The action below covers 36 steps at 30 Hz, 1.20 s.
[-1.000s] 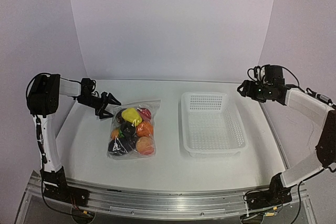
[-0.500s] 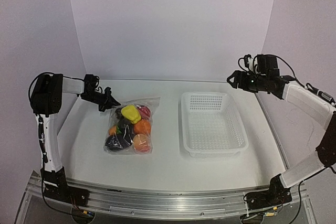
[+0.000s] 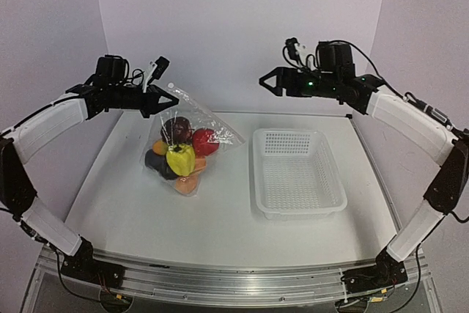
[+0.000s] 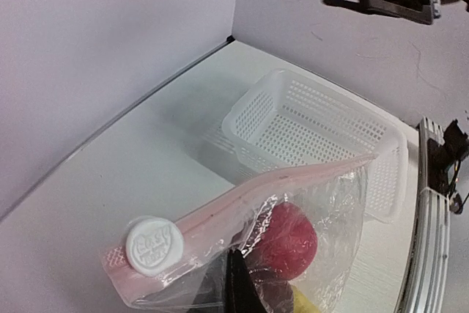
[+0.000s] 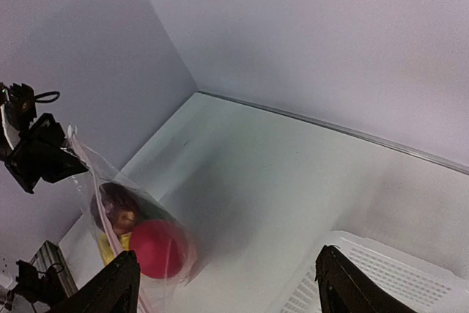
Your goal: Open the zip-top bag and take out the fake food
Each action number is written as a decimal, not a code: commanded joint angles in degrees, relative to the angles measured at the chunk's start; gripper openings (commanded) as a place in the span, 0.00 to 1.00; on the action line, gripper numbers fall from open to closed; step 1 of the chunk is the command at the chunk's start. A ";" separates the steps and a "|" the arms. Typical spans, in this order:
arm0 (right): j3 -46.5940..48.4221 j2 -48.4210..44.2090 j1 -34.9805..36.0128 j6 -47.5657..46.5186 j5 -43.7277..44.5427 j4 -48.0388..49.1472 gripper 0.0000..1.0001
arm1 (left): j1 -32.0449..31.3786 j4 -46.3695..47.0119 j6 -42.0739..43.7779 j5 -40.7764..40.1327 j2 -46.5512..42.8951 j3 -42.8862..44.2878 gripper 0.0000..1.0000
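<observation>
The left pincer (image 3: 171,97), newly clamped on the zip edge of the bag (image 3: 198,119), is hoisting it while the wide-open right pincer (image 3: 267,82) is swinging across, apparently to pull it open.

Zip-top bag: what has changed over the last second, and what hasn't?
The left end effector shut on a top corner of the zip-top bag and raised it, so the bag now hangs tilted and the fake food has slumped to its low end. The right end effector, open, swung left toward the bag. The white basket stayed put.
</observation>
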 commanded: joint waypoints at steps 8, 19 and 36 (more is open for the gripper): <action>16.73 14.52 14.20 -14.41 -10.49 0.14 0.88 | -5.73 5.01 16.77 -4.11 -6.71 -8.08 0.00; 22.52 23.35 15.27 -18.19 -10.26 0.16 0.80 | -5.96 7.56 22.21 -1.63 -8.99 -10.60 0.00; 21.53 24.50 15.20 -29.56 -16.14 0.29 0.00 | -2.96 -6.79 18.16 8.43 -4.28 0.30 0.45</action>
